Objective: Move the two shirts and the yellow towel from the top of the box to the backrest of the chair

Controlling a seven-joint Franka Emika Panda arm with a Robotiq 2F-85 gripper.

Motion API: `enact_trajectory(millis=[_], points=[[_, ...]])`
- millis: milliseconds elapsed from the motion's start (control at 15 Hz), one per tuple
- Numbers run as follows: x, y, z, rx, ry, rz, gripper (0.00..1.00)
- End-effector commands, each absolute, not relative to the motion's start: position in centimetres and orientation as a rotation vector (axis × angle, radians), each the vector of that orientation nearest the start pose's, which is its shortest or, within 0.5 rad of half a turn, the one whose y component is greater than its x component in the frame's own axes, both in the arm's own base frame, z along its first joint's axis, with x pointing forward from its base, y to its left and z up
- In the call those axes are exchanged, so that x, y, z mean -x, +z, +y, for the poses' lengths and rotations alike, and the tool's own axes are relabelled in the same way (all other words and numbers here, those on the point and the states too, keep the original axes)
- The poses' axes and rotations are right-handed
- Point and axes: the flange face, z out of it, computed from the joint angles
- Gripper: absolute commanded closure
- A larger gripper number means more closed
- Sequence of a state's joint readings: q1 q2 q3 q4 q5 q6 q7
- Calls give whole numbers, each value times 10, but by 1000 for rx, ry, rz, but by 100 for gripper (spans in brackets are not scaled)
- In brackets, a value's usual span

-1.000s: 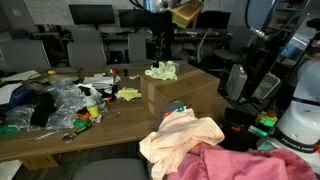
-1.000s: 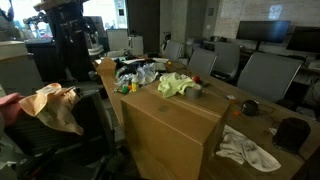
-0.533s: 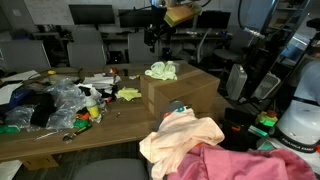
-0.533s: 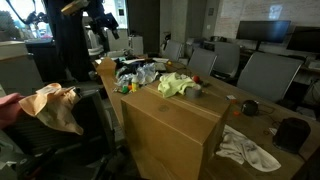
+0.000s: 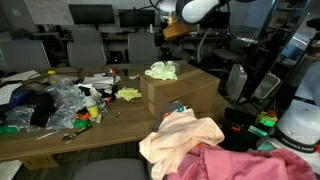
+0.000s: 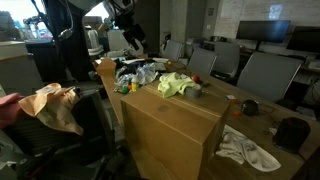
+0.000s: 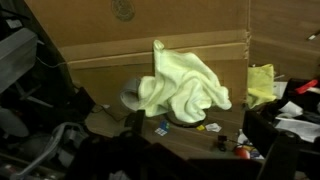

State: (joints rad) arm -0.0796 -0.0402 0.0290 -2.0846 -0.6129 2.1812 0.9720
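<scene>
**Pincer (image 5: 163, 38) hangs high over the box, yellow towel on top**

The pincer sits well above the cardboard box (image 5: 185, 95) in both exterior views, apart from everything below it. Its jaws are dark and small against the background, but they are parted wide. The yellow towel (image 5: 162, 70) lies crumpled on the box's top near the edge, and the wrist view shows it bunched against the bare cardboard (image 7: 180, 85). A peach shirt (image 5: 182, 132) and a pink shirt (image 5: 232, 160) are draped together over the chair (image 6: 85, 130). Clutter covers the table (image 5: 60, 135) beside the box.
</scene>
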Motion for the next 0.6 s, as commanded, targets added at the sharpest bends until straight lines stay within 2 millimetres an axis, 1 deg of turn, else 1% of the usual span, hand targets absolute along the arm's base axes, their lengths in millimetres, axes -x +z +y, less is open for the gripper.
enact_trajectory(millis=[0,133,200,533], points=[[-569,451,-74,3212,-694,1410,0],[-574,443,-83,3187,-686,1462,0],[-577,441,-87,3175,-678,1454,0],[-590,425,-93,3126,-730,1302,0]])
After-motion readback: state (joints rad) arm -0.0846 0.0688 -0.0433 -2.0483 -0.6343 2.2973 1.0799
